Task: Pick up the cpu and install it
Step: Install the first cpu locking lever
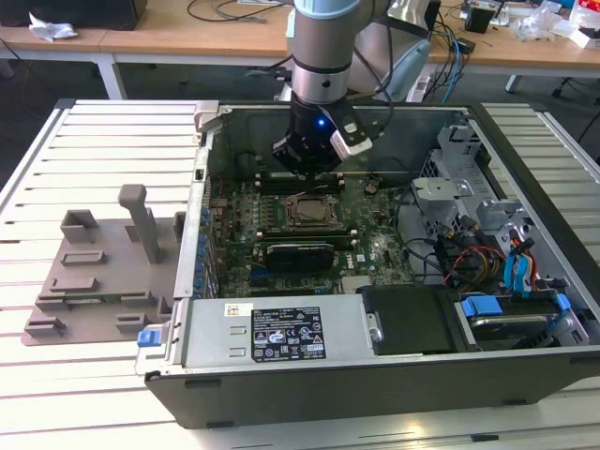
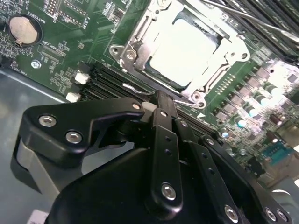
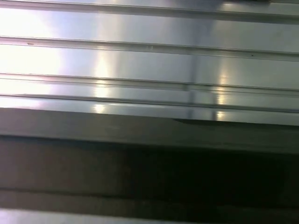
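while fingers point(image 2: 156, 109) hover, cpu point(image 2: 184, 51) seated in socket frame point(image 2: 135, 44), just beyond

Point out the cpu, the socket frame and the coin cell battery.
cpu point(image 2: 184, 53): second wrist view, middle of its pale metal top.
socket frame point(image 2: 133, 51): second wrist view, its metal side rail.
coin cell battery point(image 2: 23, 29): second wrist view, its round face.

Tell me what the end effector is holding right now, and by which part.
Cannot be told. The end effector hovers above the socket on the motherboard, where the cpu already sits, apart from it.
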Robot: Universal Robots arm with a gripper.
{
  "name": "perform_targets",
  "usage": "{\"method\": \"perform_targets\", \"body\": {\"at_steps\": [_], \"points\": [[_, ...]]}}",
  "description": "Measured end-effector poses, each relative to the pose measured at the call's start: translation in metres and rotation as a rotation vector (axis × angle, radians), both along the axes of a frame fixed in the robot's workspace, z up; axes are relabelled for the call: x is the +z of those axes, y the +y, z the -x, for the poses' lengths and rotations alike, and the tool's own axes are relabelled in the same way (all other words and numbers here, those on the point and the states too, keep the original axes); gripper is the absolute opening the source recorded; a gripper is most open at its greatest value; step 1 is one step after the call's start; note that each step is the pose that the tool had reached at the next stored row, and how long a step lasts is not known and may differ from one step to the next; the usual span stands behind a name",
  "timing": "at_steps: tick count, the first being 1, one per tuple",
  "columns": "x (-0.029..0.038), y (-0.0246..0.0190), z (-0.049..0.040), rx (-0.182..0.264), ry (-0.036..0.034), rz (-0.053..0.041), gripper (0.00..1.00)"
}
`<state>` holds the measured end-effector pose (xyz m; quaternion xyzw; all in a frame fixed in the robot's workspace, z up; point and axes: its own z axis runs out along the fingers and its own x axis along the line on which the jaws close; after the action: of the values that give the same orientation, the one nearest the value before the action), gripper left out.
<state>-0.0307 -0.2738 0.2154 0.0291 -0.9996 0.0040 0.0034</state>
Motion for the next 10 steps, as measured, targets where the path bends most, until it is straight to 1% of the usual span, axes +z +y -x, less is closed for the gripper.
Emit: {"method": "perform_targets", "body": {"at_steps": [2,4,7,9,10], "points": [[-0.0026,0.0,-0.0032,0.0,0.0018,0.0001,0.11],[-0.008,0.0001,-0.0105,0.0,0.0059,-0.0001,0.11],[-0.0099,0.0001,-0.0164,0.0,0.0068,-0.0003,0.11],[-0.0129,-0.0002,-0.0193,0.0,0.0093,0.0017,0.11],[-0.0144,0.0002,-0.0203,0.0,0.009,-0.0004,0.11]]}}
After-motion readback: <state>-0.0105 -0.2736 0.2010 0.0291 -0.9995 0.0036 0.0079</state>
